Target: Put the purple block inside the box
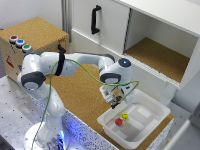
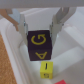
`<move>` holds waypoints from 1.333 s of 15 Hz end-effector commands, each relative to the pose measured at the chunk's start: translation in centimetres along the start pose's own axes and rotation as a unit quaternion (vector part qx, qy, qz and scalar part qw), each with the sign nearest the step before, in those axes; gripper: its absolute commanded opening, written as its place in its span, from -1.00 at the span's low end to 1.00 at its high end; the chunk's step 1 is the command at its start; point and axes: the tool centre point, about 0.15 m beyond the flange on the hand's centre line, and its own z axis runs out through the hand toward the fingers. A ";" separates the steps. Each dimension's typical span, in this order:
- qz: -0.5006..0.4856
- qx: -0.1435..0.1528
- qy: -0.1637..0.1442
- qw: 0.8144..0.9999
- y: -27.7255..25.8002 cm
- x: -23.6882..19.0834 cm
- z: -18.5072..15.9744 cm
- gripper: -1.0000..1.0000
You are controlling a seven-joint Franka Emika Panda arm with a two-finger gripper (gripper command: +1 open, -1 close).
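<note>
My gripper [image 1: 115, 103] hangs high above the white box [image 1: 150, 117]. It is shut on the purple block [image 2: 38, 46], a dark cube with yellow letters, held between the two fingers [image 2: 57, 25] over the box's floor [image 2: 70, 55]. In the exterior view the block [image 1: 114, 104] shows only as a small dark shape at the fingertips. Inside the box lie a yellow block [image 1: 125, 116] and a red block [image 1: 119, 121]. The yellow block also shows in the wrist view [image 2: 45, 70], just below the held cube.
A large white cabinet [image 1: 150, 35] with an open compartment stands behind the box. A cork-topped wooden box [image 1: 35, 40] with coloured buttons stands at the exterior view's left. The cork table surface [image 1: 80, 95] lies under the arm. A green cable runs along the arm.
</note>
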 end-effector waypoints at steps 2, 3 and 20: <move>-0.001 -0.108 0.096 0.990 -1.2 2.3 2.1 -1.00; -0.013 -0.122 0.102 0.987 -1.8 3.2 2.5 -1.00; -0.064 -0.130 0.095 0.985 -5.5 7.9 7.7 1.00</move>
